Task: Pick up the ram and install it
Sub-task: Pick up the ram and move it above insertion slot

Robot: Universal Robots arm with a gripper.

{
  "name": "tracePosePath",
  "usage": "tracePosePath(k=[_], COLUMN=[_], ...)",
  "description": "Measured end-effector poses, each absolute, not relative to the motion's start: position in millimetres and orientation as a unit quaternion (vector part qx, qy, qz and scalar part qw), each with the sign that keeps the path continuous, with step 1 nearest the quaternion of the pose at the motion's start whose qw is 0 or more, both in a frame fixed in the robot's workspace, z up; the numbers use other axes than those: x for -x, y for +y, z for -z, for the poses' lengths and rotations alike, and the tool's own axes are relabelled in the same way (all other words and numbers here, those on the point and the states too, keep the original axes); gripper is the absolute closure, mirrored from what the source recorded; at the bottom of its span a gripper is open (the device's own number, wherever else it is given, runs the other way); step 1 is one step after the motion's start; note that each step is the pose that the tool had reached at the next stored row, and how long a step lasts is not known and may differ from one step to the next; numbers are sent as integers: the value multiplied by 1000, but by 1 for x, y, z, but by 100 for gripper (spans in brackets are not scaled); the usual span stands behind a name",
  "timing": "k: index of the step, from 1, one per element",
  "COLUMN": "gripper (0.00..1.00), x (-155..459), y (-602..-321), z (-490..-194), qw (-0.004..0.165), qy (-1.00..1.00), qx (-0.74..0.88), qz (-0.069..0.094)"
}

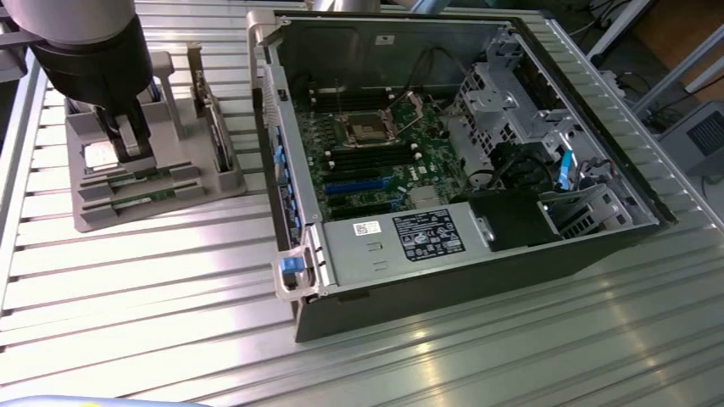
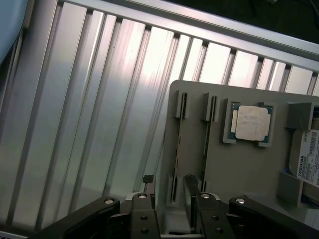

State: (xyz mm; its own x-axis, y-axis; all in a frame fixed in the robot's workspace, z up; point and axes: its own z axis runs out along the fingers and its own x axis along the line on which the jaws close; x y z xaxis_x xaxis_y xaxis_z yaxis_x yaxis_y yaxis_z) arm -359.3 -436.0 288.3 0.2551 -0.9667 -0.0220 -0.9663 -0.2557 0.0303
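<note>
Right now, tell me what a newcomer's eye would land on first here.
The open computer case dominates the exterior view's middle and right, its motherboard bare. At that view's left, the dark arm stands over a grey parts tray. In the wrist view the open jaws straddle one ram, with the silver CPU chip seated nearby.

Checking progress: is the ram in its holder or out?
In: the ram stands on edge in the grey holder, open gripper straddling it.
</note>
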Motion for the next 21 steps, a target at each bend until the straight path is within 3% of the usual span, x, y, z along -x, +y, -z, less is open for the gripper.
tracePosePath(k=[21], gripper=[64], x=[366], y=[-436], z=[-261], qw=[5], qy=[-612], qx=[-791], qz=[18])
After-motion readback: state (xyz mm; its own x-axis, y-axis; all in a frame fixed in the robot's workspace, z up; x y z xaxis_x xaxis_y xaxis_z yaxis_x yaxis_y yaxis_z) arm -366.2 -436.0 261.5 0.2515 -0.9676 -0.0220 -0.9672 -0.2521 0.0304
